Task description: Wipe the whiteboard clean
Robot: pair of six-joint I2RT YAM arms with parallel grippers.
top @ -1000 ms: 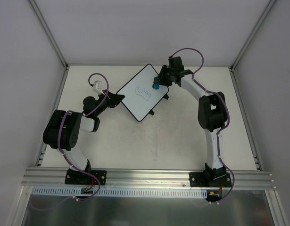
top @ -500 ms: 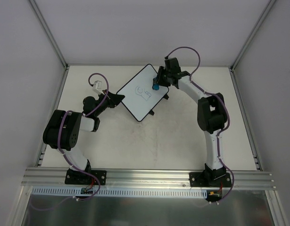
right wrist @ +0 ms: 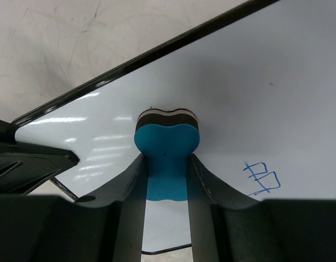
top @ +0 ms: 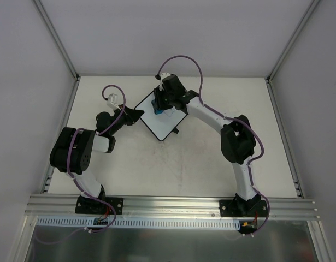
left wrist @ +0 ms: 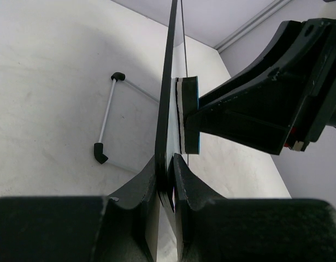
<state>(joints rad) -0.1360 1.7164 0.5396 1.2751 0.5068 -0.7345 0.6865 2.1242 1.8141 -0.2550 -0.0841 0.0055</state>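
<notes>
A pale tabletop [top: 173, 169] sits boxed by plain white walls [top: 173, 33] at nine, twelve and three o'clock; an aluminium rail [top: 173, 203] spans six o'clock.

Whiteboard [top: 161, 124] as landmark.
- Left corner: blocked. The left gripper [top: 139, 113] has its jaws clamped on the rim.
- Far half of face: blocked. The right gripper [top: 157, 105] pinches the blue eraser [right wrist: 166, 143] flat against the surface, and the right arm [top: 206, 113] slants over the far-right edge.
- Near corner of face: bare, reachable from above.
- Table [top: 173, 169] near and right of it: open, wide passage.
- Back-face side: a thin rod [left wrist: 106, 117] with black ends sits in the gap.
</notes>
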